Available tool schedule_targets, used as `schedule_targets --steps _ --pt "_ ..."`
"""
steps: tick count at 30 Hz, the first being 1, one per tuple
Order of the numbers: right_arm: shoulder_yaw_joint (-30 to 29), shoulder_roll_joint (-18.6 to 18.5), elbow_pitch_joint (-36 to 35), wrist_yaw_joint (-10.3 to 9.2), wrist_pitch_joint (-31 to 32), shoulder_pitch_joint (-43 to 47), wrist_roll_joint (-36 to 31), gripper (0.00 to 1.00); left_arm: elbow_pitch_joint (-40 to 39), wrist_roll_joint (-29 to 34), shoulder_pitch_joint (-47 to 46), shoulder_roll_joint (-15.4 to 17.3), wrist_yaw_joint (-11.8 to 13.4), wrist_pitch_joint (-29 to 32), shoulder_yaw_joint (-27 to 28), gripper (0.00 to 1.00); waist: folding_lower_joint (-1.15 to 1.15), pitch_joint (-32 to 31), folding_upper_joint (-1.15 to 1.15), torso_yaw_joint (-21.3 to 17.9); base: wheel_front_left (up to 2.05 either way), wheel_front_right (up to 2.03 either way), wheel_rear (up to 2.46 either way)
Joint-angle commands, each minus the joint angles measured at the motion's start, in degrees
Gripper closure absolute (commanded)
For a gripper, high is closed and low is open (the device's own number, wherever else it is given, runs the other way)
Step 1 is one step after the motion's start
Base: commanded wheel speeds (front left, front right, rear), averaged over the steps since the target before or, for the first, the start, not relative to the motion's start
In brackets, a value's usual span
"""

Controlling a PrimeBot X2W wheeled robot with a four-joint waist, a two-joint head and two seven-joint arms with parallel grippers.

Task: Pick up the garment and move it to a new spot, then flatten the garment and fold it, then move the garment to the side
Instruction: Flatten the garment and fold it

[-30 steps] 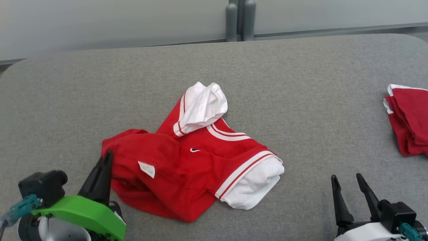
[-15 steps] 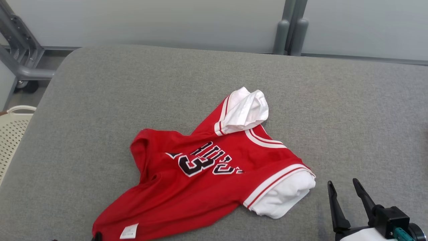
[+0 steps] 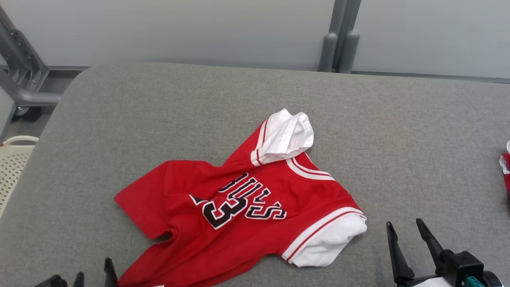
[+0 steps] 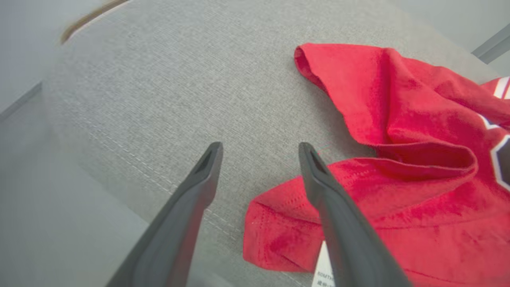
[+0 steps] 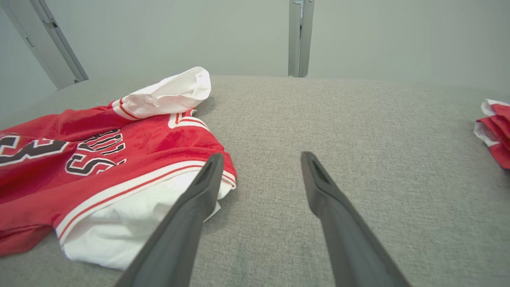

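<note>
The left end effector [image 4: 259,149] is open, its two dark fingers spread with only gray cloth showing between the tips; in its wrist view the right-hand finger crosses in front of the near hem of the garment [image 3: 239,207], beside a white label [image 4: 322,267], and whether it touches the cloth cannot be told. The right end effector [image 3: 404,229] is open too and holds nothing, hovering just beside the white sleeve at the garment's near right corner. The garment is a red jersey with white sleeves and black lettering and a number on the chest; it lies loosely spread, face up, in the middle of the gray fabric-covered worktop [image 3: 398,131], one sleeve bunched up at its far side and the lower hem folded and rumpled near the left end effector. At the worktop's right edge, well apart, lies a second garment [image 3: 505,167] in red and white. Off the left edge stand a white perforated basket [image 3: 12,167] and a gray metal frame [image 3: 24,91].
</note>
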Motion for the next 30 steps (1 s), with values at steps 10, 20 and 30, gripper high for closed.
schedule_targets --steps 10,20,30 --pt "1.07 -0.18 -0.35 -0.02 -0.15 -1.82 0.87 0.00 -15.34 5.74 -11.10 1.66 -0.40 7.58 -9.04 0.00 0.00 3.49 0.65 -7.28 0.00 0.00 0.00" --pt "1.67 -0.15 -0.05 -0.02 -0.15 -5.45 2.13 0.00 2.91 7.61 -29.74 -0.80 -6.24 15.96 -17.61 0.00 0.00 8.30 0.65 -15.88 0.00 0.00 0.00" --pt "3.05 -0.15 0.22 -0.01 -0.15 -8.92 4.49 0.00 22.98 12.79 -43.07 1.04 -10.50 19.20 -22.54 0.00 0.00 12.65 0.65 -23.05 0.00 0.00 0.00"
